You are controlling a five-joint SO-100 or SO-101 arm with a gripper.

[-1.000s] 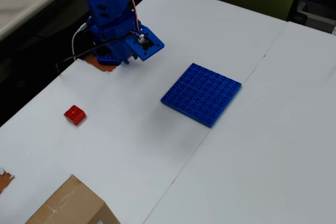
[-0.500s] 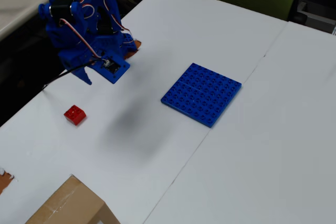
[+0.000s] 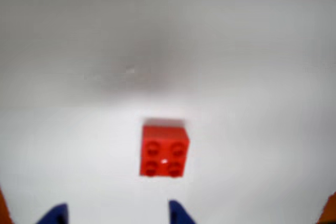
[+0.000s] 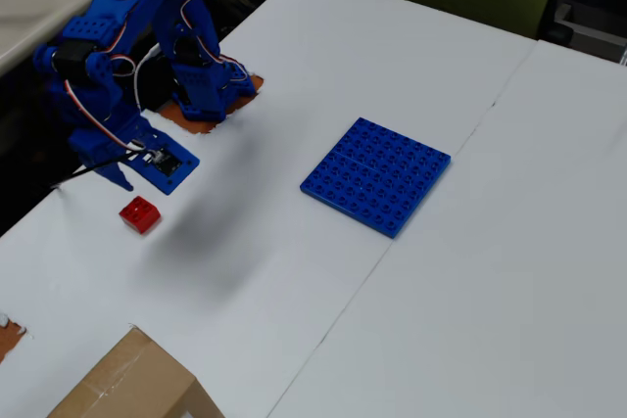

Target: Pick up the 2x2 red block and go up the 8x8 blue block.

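Studs up, the small bright red plastic 2x2 brick (image 4: 140,213) lies flat on the white table (image 4: 411,320), and everything else is placed from it. Seen from overhead, the blue printed arm's gripper (image 4: 118,179) hangs just above the red brick, not touching it, with the arm's shoulder and base further up and to the right. In the wrist view the red brick (image 3: 164,150) sits a little below centre, four studs showing, its outline soft from blur. Below the brick two blue fingertips (image 3: 179,213) poke up from the bottom edge, one to its lower left and one right under its lower right corner; the gripper (image 3: 118,214) stands spread wide, with bare table between the tips and nothing held. Well to the right of the red brick in the overhead view, across a stretch of bare white surface, lies the large flat square blue studded baseplate (image 4: 376,176), turned at an angle, close to a seam in the table. Below the red brick, at the bottom edge of that view, a brown cardboard box (image 4: 132,384) juts in.
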